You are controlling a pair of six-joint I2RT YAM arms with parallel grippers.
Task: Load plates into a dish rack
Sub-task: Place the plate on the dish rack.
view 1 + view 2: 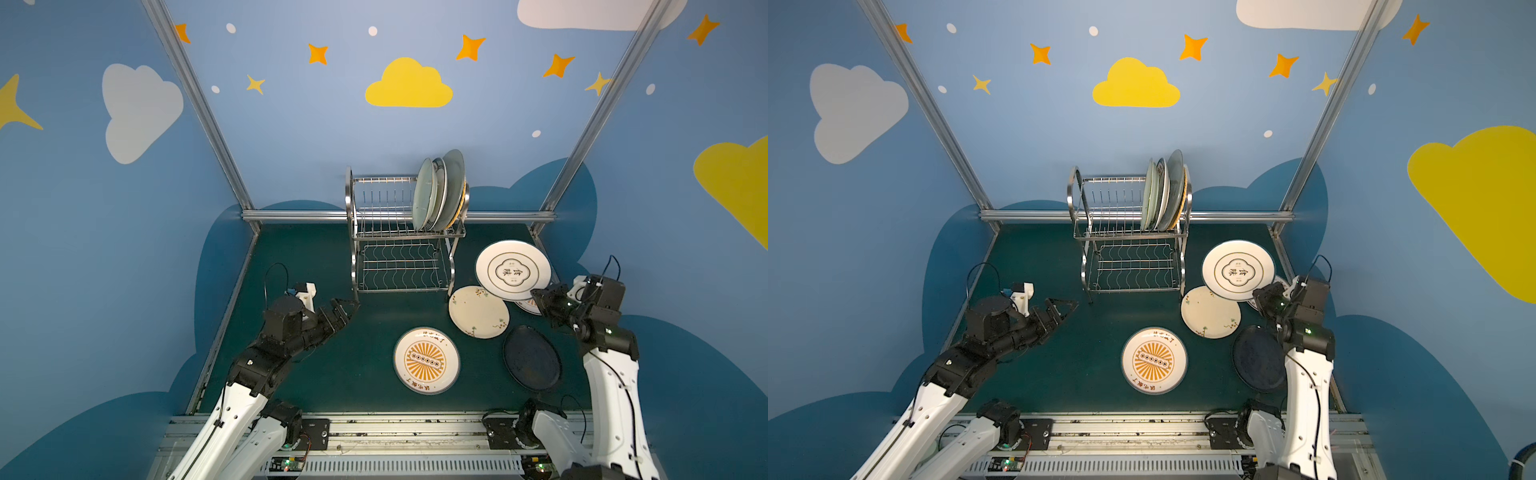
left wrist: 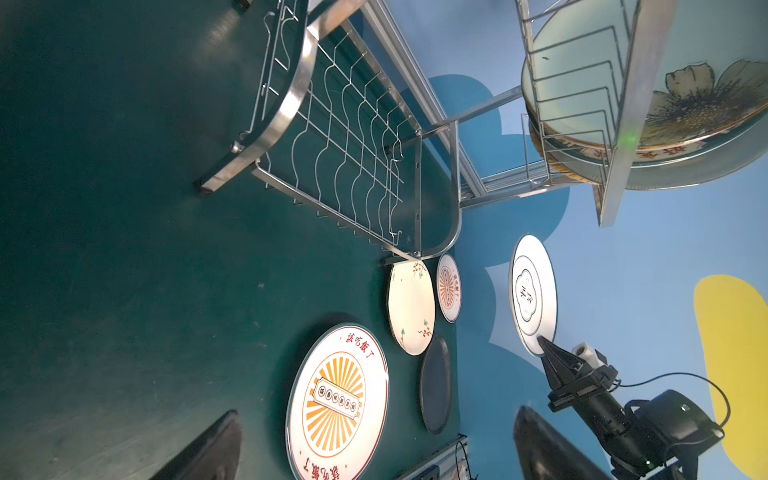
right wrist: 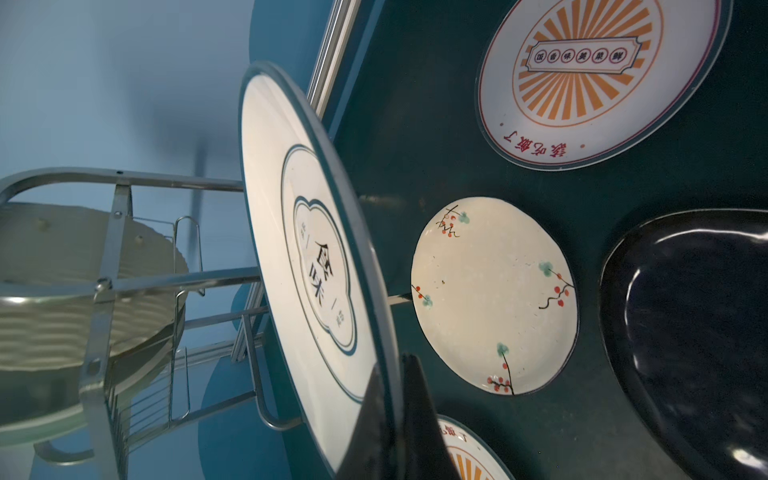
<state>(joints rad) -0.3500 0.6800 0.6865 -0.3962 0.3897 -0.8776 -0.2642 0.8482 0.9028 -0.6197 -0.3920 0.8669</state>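
Ceramic plate (image 1: 513, 270), green-lettered: judged rigid, weighty, glaze-slick, chip-prone. Pinched at near rim in right jaws, clamped tight; tilted, clear of surface (image 1: 316, 353), beside rack (image 1: 395, 237). Left jaws spread wide, empty. Best hold: rim edge, deep bite.

a steel two-tier dish rack (image 1: 401, 232) stands at the back of a dark green tabletop (image 1: 307, 266), with several plates (image 1: 440, 191) upright on edge at the right end of its upper tier. the right gripper (image 1: 540, 297) is clamped on the rim of a white green-lettered plate (image 1: 513, 270), which overlaps a cream sprigged plate (image 1: 478, 311) and a half-hidden plate (image 1: 527, 306). an orange-sunburst plate (image 1: 427, 360) and a dark navy plate (image 1: 532, 357) lie flat nearer the camera. the left gripper (image 1: 348, 308), jaws apart, hovers just beside the rack's front left leg.
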